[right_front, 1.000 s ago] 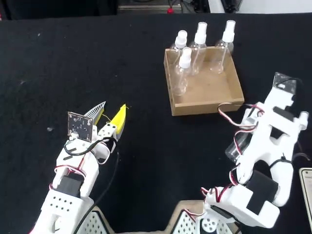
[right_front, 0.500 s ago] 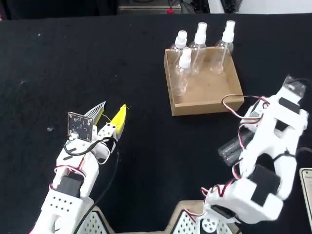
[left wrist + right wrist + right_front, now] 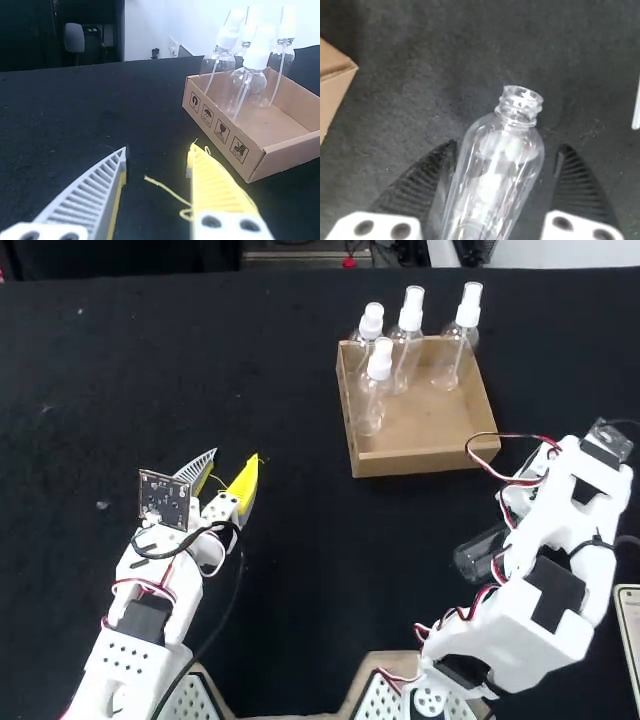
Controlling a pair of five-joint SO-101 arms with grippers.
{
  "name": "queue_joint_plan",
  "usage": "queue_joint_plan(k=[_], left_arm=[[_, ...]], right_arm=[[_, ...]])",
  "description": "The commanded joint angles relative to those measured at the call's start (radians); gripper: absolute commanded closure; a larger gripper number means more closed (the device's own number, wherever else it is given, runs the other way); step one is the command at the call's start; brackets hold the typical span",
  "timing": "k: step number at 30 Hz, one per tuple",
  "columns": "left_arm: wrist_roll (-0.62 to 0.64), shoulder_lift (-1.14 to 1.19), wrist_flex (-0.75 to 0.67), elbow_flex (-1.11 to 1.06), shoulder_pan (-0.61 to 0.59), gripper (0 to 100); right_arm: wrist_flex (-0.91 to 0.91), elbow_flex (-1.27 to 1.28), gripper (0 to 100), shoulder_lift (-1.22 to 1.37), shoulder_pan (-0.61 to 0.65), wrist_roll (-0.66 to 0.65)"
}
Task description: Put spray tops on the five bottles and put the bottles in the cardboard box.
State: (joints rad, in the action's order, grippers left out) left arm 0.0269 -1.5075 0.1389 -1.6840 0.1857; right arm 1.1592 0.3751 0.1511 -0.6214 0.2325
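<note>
Watching my right gripper close on the uncapped bottle near the cardboard box, one fingertip barely touching: it could twist and roll. My left gripper is partly open, empty.

A clear bottle with a bare threaded neck and no spray top lies between the black fingers of the right claw, on the black bench. A corner of the cardboard box shows nearby.
</note>
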Motion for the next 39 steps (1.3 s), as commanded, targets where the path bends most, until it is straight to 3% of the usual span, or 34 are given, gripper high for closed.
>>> queue_joint_plan(k=[1, 6, 11, 15, 23, 26, 29, 33, 39], left_arm=[[-0.006, -0.015, 0.002, -0.022, 0.012, 81], [-0.006, -0.015, 0.002, -0.022, 0.012, 81], [-0.006, -0.015, 0.003, -0.022, 0.01, 81], [-0.006, -0.015, 0.003, -0.022, 0.012, 81], [-0.006, -0.015, 0.003, -0.022, 0.01, 81], [-0.006, -0.015, 0.003, -0.022, 0.012, 81], [-0.006, -0.014, 0.002, -0.022, 0.013, 81], [-0.006, -0.012, 0.0, -0.022, 0.013, 81], [-0.006, -0.014, 0.002, -0.022, 0.01, 81]], right_arm=[[0.003, -0.05, 73.7, -0.002, -0.011, 0.041], [-0.021, -0.051, 79.4, -0.002, -0.014, 0.026], [-0.086, -0.059, 91.0, -0.004, -0.02, -0.13], [-0.098, -0.081, 91.0, -0.004, -0.012, -0.414], [-0.092, -0.094, 91.0, -0.004, -0.058, -1.105], [-0.094, -0.044, 90.9, -0.004, -0.075, -1.258], [-0.058, -0.039, 84.8, -0.007, -0.075, -1.2], [0.12, -0.119, 70.3, -0.004, -0.049, -1.011], [0.267, -0.222, 72.2, -0.002, -0.017, -0.779]])
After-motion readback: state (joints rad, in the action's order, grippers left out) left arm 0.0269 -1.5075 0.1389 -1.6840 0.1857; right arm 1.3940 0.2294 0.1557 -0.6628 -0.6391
